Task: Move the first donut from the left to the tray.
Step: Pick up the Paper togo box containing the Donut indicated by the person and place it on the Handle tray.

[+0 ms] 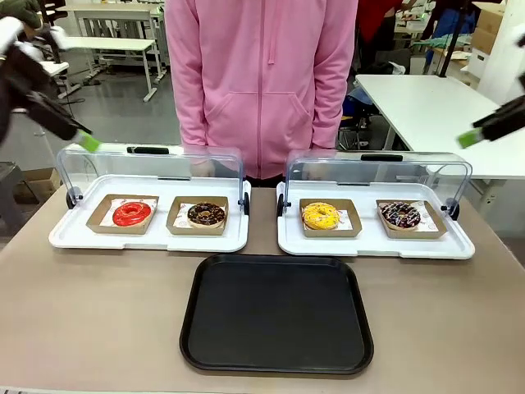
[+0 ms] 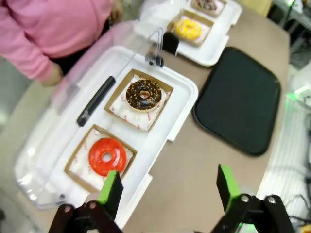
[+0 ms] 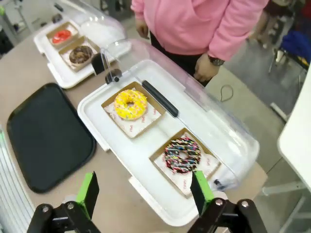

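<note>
1. Two white trays sit side by side at the far side of the tabletop point(image 1: 98, 328). Each has its clear lid tipped up and back, and each holds two ring donuts in shallow brown cardboard holders. A person in a pink hoodie point(image 1: 262, 82) stands just behind them.
2. The red-glazed donut point(image 1: 132, 213) lies in the leftmost holder point(image 1: 102, 215) of the left white tray point(image 1: 66, 240), beside a chocolate-glazed donut point(image 1: 206, 214). It is the first donut from the left and has not been lifted.
3. The black tray point(image 1: 276, 316) lies bare at the near middle of the tabletop, just in front of the gap between the two white trays.
4. The left jaws hover high above the left end of the tabletop, spread wide and holding nothing. In the left wrist view the red donut lies just beyond one green pad point(image 2: 112, 191).
5. The right jaws are likewise spread and empty. They hang high over the right white tray point(image 1: 459, 246), which holds a yellow donut point(image 1: 321, 216) and a sprinkled chocolate donut point(image 1: 400, 215).
6. The step in hand looks like the opening approach, since nothing has been grasped.
7. The next move probably falls to the left jaws, which are nearest. They would need to come down under the raised lid point(image 1: 148, 164) and close on the red donut or its holder. They would then lift it clear of the white tray's rim and carry it to the black tray.
</note>
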You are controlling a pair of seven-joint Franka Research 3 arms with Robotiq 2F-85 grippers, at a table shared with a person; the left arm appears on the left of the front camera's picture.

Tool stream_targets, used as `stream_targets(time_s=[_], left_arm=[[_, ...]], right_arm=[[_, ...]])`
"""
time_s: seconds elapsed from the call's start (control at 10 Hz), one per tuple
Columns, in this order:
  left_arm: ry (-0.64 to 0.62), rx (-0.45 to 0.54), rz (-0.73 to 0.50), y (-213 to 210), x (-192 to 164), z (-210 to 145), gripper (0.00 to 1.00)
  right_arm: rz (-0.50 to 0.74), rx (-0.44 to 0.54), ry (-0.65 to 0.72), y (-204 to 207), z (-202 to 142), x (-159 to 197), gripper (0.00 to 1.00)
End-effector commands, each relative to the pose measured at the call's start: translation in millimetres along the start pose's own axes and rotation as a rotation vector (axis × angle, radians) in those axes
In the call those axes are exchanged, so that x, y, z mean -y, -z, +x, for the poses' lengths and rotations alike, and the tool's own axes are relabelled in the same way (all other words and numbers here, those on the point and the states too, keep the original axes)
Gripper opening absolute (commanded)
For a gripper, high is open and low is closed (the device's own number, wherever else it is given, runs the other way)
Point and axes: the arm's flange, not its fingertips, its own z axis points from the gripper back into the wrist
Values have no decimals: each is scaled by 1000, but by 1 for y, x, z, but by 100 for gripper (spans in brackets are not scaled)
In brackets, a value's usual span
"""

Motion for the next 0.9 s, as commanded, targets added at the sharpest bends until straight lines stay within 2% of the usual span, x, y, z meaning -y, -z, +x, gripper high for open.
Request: stream_targets(time_s=[0.0,0.2,0.3,0.7,0.8], left_arm=[[79,80,-68,-21,-25,-26,100],[138,190,-78,-47,-35,-53,100],[161,214,-69,-53,-36,-59,100],[246,275,-5,-58,-29,-61,100],[193,228,-37,-58,-32,-67,100]], right_arm=[[92,93,-64,0,-24,38,100],[113,196,-128,-11,-55,46,100],[118,227,-158,-12,-62,45,100],[165,311,-176,-12,-69,46,100],[130,261,-156,-14,-71,42,100]])
